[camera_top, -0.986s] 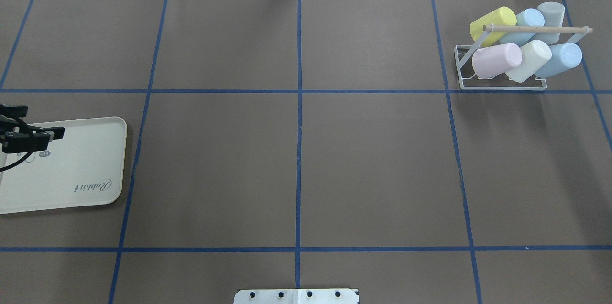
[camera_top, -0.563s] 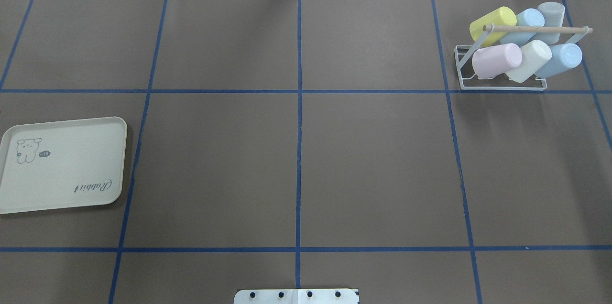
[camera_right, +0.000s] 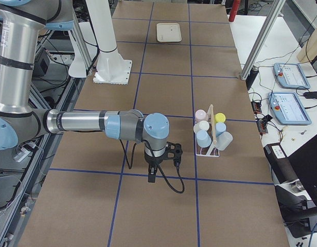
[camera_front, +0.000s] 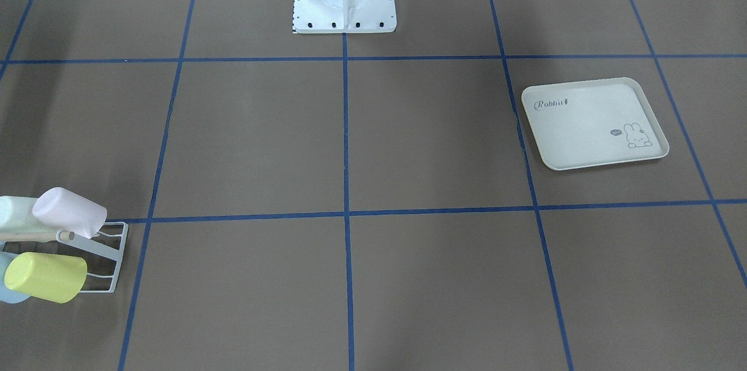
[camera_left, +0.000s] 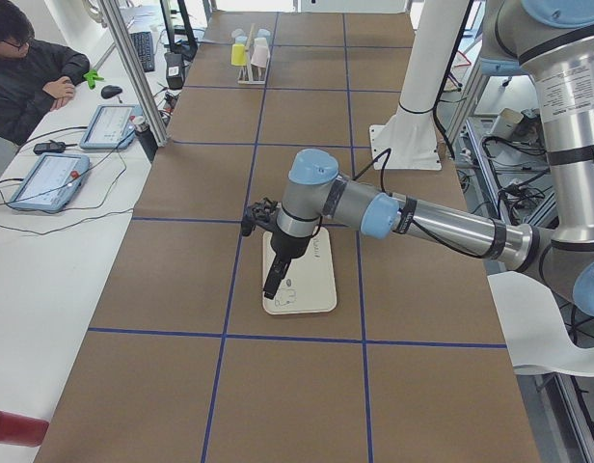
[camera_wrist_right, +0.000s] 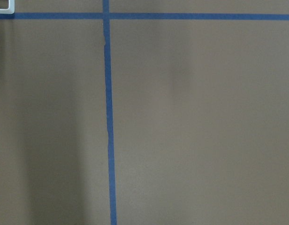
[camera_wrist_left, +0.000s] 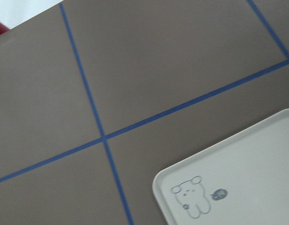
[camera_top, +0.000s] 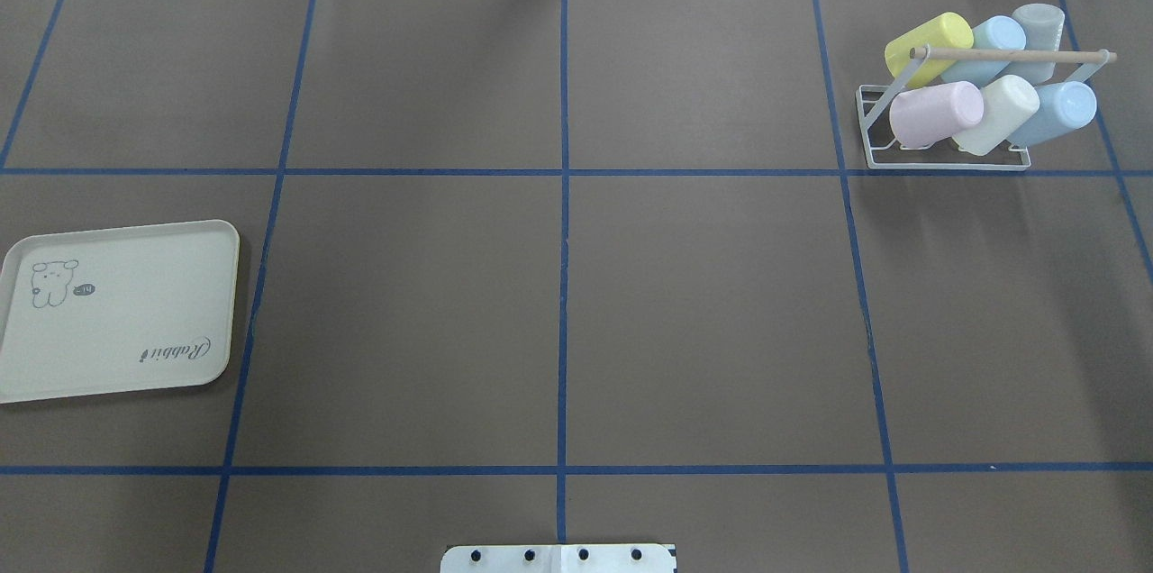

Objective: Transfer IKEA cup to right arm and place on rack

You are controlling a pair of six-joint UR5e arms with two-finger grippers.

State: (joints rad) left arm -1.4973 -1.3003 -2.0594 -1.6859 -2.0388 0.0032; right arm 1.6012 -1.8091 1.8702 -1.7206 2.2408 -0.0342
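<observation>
A: Brown-papered table [camera_top: 405,330] with a blue tape grid. Overhead, the rabbit tray [camera_top: 135,339] sits at 9 o'clock with no cup on it. The rack [camera_top: 946,164] sits at 2 o'clock.

B: Where's the cup?

A: There are six on the rack, all tilted on the prongs: yellow cup [camera_top: 928,41], grey cup [camera_top: 1036,22], pink cup [camera_top: 932,113], cream cup [camera_top: 995,113] and two light-blue cups [camera_top: 991,37]. I can't tell which one the task means. No cup lies loose, so I judge the placing done.

B: And the claws?

A: Neither shows from overhead. In the left side view my left claw [camera_left: 271,287] hangs by the tray's edge, over or beside it, I can't say which. In the right side view my right claw [camera_right: 151,177] hangs above bare table at 8 o'clock of the rack, apart from it. There's no cup at either. Whether they're released or clenched, I cannot tell.

B: Risks?

A: The rack is packed and the cups touch, so a badly seated one could slide off and nudge its neighbours. My loose cable loop [camera_right: 171,186] droops low. A low swing toward the rack could snag the wooden rod [camera_top: 1009,56] and drag the rack. On the left, a low sweep would clip the tray.
</observation>
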